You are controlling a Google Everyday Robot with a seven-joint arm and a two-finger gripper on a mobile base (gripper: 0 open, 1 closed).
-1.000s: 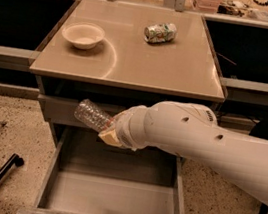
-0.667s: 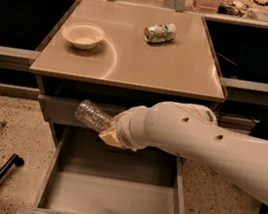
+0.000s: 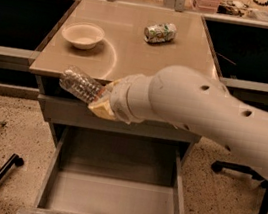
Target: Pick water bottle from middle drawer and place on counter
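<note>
the water bottle (image 3: 79, 84) is up in the air, tilted, its free end level with the front lip of the counter (image 3: 131, 58) and above the open middle drawer (image 3: 114, 197). the gripper (image 3: 101, 103) is clamped on its other end, just in front of the cabinet. from where i stand, that free end could catch under the lip on the way up and twist loose. it's round too, so it might roll once set down, towards the bowl (image 3: 83, 35) or the crushed can (image 3: 160, 32). the thick white arm (image 3: 198, 114) hides most of the fingers, and the cap and label are buried in the grip.
</note>
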